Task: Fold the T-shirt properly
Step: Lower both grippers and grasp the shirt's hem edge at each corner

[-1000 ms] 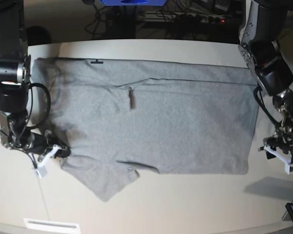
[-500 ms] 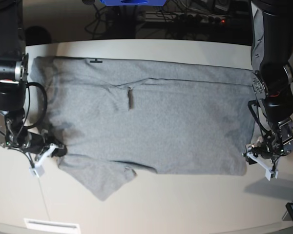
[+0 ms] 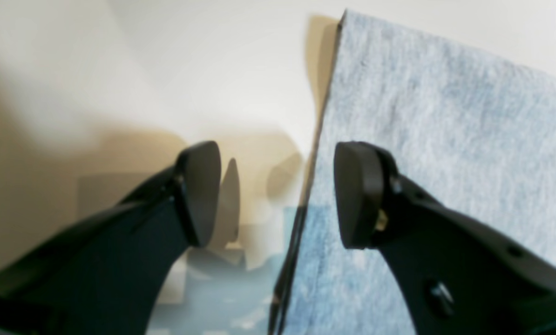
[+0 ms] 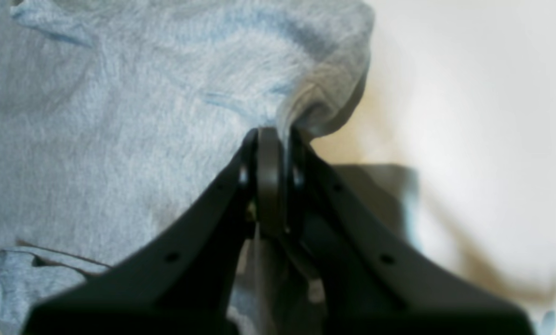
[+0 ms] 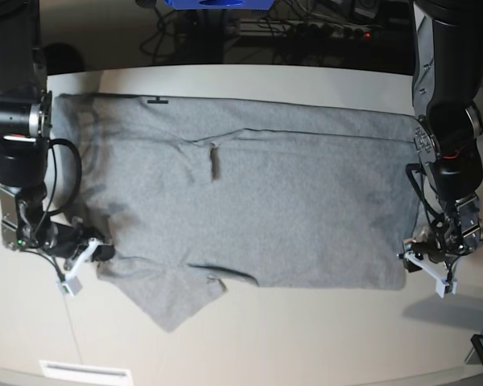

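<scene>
The pale worktop point(image 5: 306, 346) carries the T-shirt point(image 5: 258, 201), a heather-grey spread lying flat across most of it, plain side up, with one sleeve point(image 5: 173, 301) jutting toward the near edge. The right gripper point(image 4: 271, 153), at the base view's left by that sleeve, has its jaws pressed together, pinching a raised fold of the shirt's edge. The left gripper point(image 3: 278, 195), low at the shirt's opposite corner, has its jaws spread, straddling the straight fabric edge with one fingertip point(image 3: 357, 195) over cloth.
</scene>
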Controlling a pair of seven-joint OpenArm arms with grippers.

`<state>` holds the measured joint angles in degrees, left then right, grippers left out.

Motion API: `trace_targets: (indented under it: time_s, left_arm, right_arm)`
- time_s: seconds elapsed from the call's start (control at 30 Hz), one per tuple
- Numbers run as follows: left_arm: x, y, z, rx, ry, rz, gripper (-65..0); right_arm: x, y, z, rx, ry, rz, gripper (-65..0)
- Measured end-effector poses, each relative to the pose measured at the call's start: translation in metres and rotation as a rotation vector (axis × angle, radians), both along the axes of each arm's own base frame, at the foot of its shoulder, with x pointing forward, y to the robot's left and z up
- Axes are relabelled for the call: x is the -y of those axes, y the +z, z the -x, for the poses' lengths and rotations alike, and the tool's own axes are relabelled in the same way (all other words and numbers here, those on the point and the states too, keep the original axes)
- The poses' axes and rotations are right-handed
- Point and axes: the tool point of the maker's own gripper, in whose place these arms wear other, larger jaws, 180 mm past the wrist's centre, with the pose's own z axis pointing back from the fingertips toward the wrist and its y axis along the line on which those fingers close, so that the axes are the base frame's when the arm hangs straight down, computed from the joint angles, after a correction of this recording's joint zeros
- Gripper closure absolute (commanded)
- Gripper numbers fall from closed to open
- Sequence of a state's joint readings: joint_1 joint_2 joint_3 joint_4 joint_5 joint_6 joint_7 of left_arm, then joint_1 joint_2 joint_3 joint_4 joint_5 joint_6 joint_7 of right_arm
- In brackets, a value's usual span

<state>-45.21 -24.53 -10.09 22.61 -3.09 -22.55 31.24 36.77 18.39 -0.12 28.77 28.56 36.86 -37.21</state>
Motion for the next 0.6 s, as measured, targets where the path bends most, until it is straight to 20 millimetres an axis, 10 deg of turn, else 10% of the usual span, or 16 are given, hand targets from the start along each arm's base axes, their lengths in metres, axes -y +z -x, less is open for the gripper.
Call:
trace_targets:
  time_s: [0.6]
  left_arm:
    - [0.018, -0.019, 0.002, 0.003, -0.005, 0.05, -37.8]
  right_arm:
    - [0.0, 0.0, 0.0, 0.0, 0.0, 0.0, -2.3]
